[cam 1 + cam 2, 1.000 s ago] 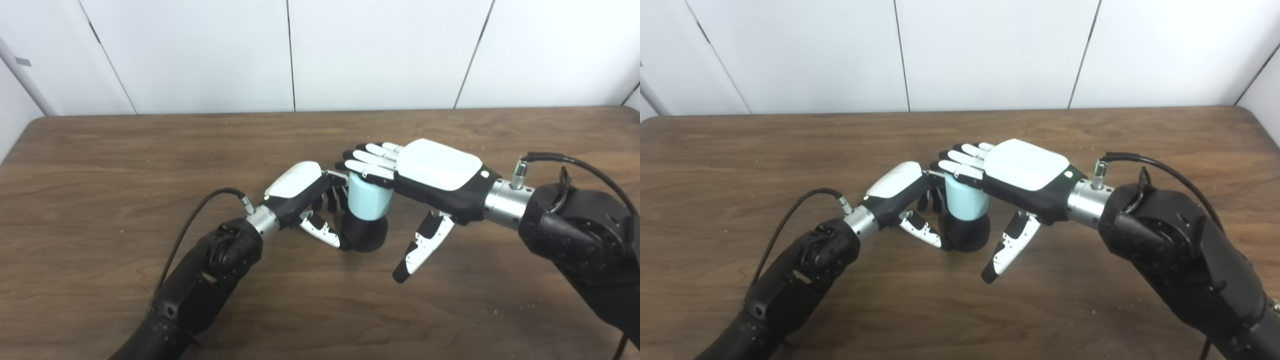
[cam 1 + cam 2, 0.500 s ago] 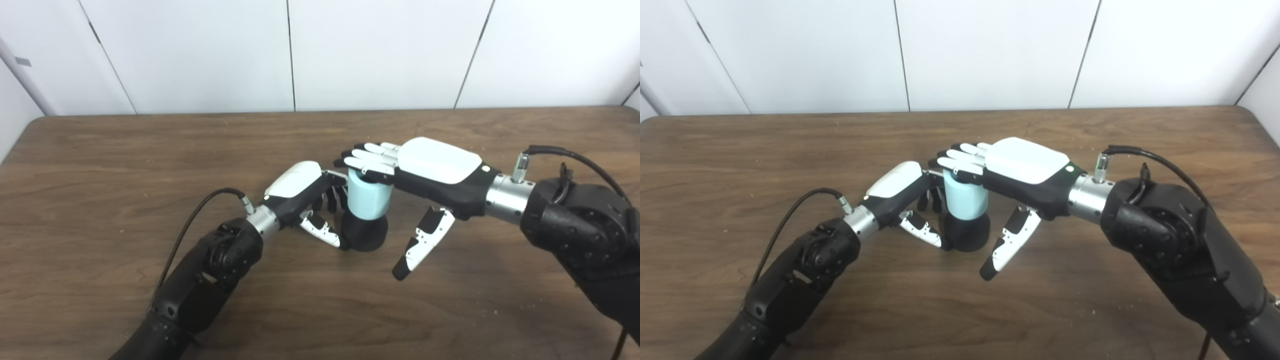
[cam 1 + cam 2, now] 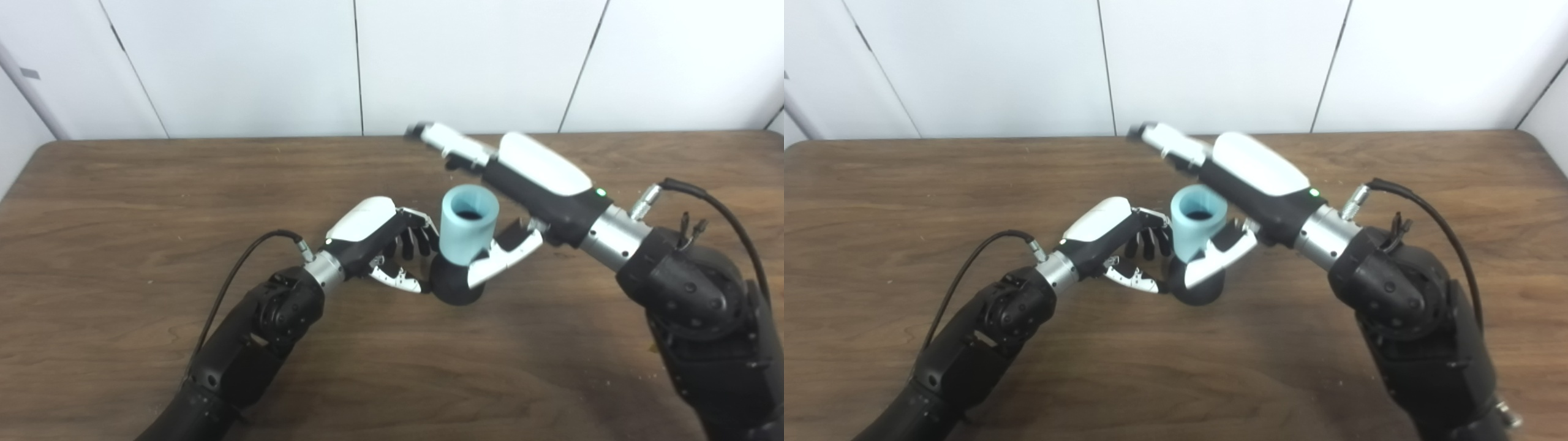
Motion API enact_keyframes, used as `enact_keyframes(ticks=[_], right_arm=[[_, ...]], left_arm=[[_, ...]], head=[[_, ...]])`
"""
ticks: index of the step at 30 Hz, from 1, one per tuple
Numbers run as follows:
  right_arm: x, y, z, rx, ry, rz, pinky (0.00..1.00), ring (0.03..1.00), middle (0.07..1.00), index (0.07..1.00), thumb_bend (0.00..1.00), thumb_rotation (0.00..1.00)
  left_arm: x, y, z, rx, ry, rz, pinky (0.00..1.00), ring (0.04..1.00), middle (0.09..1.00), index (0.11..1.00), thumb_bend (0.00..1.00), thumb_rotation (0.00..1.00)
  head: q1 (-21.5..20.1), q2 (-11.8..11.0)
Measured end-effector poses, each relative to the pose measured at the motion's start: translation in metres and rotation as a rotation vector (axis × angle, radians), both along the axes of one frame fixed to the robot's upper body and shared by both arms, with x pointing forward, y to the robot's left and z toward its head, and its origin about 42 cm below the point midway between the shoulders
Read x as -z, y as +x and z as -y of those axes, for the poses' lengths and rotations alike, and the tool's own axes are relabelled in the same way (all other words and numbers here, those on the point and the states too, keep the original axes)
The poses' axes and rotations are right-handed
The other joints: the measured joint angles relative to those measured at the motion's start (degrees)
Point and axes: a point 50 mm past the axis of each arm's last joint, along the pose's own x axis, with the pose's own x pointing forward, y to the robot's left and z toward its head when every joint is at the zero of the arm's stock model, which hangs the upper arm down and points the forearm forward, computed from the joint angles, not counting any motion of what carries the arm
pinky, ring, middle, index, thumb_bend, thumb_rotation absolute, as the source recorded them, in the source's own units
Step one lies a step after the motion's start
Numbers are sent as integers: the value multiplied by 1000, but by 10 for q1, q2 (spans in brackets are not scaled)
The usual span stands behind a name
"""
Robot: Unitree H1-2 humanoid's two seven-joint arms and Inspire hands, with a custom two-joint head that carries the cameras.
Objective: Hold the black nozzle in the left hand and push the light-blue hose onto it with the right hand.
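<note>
nearest me, my left robot hand [image 3: 380, 236] sits low on the brown wood-grain counter [image 3: 122, 202], fingers curled toward the rounded black plastic nozzle [image 3: 452, 286] with the thumb tip at its base; it looks closed on the nozzle as it did a second ago, though i cannot see every contact.

just beyond, the short light-blue cylindrical hose [image 3: 468, 223] stands on top of the nozzle near the middle of the counter, now leaning toward my right, with its open mouth and dark bore in plain view. a moment ago it stood straighter and its top was covered.

that cover was my right robot hand [image 3: 520, 184]. it has lifted off and swung up, fingers stretched out toward the far edge, holding nothing; only its thumb lies against the hose and nozzle on the right side.

i judge the push is over and the hose seated, but the lean makes me doubt it went on square.
</note>
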Motion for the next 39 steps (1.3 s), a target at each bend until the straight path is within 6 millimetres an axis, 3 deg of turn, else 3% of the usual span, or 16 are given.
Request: enact_keyframes(ticks=[5, 11, 15, 18, 23, 26, 28, 30, 32, 35, 37, 38, 39], right_arm=[[3, 2, 6, 67, -2, -14, 610, 803, 917, 938, 622, 199], [10, 3, 20, 133, 34, -28, 613, 790, 907, 937, 639, 236], [13, 5, 36, 180, 93, -26, 584, 767, 903, 938, 647, 389], [15, 8, 50, 198, 185, -31, 555, 736, 882, 921, 656, 560], [27, 14, 78, 296, 456, -91, 545, 719, 849, 879, 679, 685], [39, 19, 97, 430, 658, -165, 516, 683, 814, 847, 612, 730], [44, 19, 101, 487, 751, -207, 516, 682, 814, 845, 529, 708], [51, 21, 103, 515, 822, -235, 525, 694, 825, 846, 451, 603], [62, 26, 104, 537, 848, -278, 538, 704, 834, 848, 422, 544], [73, 24, 104, 521, 841, -332, 516, 685, 794, 820, 412, 370], [77, 22, 102, 494, 825, -362, 502, 670, 774, 805, 423, 322], [80, 20, 102, 484, 818, -377, 496, 666, 773, 802, 448, 324], [82, 19, 101, 477, 818, -390, 488, 663, 775, 797, 485, 330]], left_arm=[[0, 0, 0, 0, 0, 0, 557, 525, 515, 458, 523, 0], [0, 0, 0, 0, 0, 0, 556, 524, 515, 459, 523, 0], [0, 0, -1, -1, 1, 0, 556, 524, 515, 459, 523, 0], [0, 0, -1, -1, 1, 0, 554, 525, 515, 459, 523, 0], [0, 0, -2, -2, 2, 0, 542, 525, 515, 460, 523, 0], [0, 0, -2, -3, 2, 0, 535, 526, 516, 459, 523, 0], [0, 0, -2, -3, 2, 0, 532, 526, 516, 459, 523, 0], [0, 0, -2, -4, 1, -1, 521, 521, 514, 460, 523, 0], [0, 0, -3, -4, 0, -2, 515, 518, 512, 461, 523, 0], [-1, 0, -6, -11, -22, -13, 512, 518, 491, 489, 524, 0], [-1, -1, -12, -30, -52, -29, 530, 530, 483, 513, 522, 0], [0, -3, -15, -44, -71, -39, 551, 553, 562, 597, 665, 16], [0, -5, -19, -60, -91, -55, 571, 588, 629, 660, 733, 48]], head=[[1, 0], [2, -1], [2, -1], [3, -2], [3, -4], [3, -4], [2, -4], [2, -4], [4, -4], [5, -3], [5, -2], [5, -2], [4, -3]])
